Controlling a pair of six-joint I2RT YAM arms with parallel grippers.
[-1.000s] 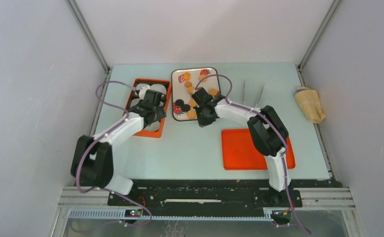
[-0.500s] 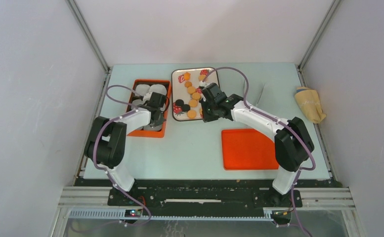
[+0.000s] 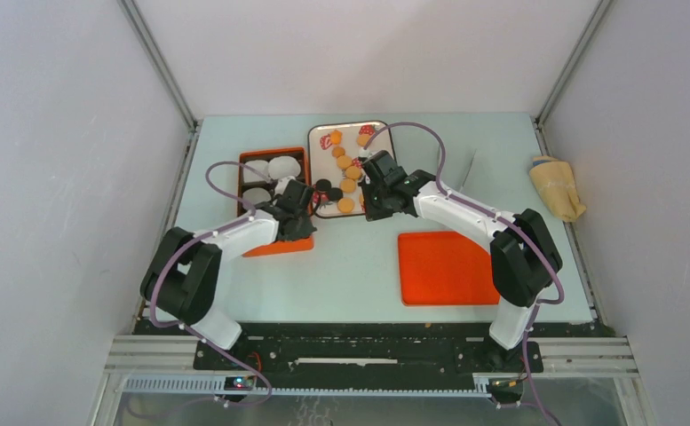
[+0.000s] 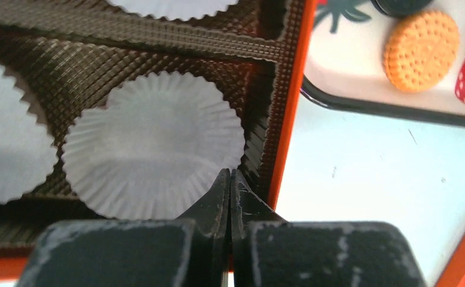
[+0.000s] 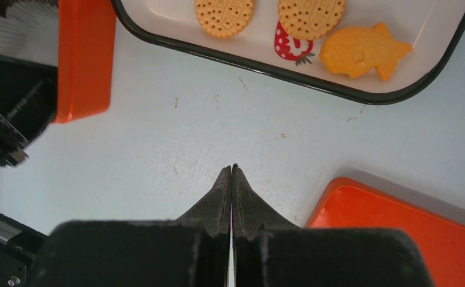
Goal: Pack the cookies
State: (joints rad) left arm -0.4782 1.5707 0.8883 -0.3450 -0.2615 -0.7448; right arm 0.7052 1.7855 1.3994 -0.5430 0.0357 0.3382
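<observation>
Several cookies (image 3: 348, 174), golden and black discs, lie on a strawberry-print plate (image 3: 350, 124) at the back middle. The left wrist view shows a golden one (image 4: 420, 51) on the plate (image 4: 361, 103). The right wrist view shows two round ones (image 5: 224, 15) and a fish-shaped one (image 5: 364, 51). An orange box (image 3: 274, 249) with a brown insert holds white paper cups (image 4: 152, 143). My left gripper (image 3: 301, 197) (image 4: 230, 173) is shut, its tips at a cup's rim beside the box's right wall (image 4: 286, 119); I cannot tell whether they pinch anything. My right gripper (image 3: 369, 213) (image 5: 232, 168) is shut and empty over bare table below the plate.
A flat orange lid (image 3: 448, 266) (image 5: 397, 227) lies on the near right of the table, just right of my right gripper. A beige cloth (image 3: 554, 186) rests at the far right edge. Grey walls close in the table on three sides.
My left gripper closed and moved right and nearer, from over the box to its right wall; the box looks slightly turned. My right arm drew back from the plate, then held still.
</observation>
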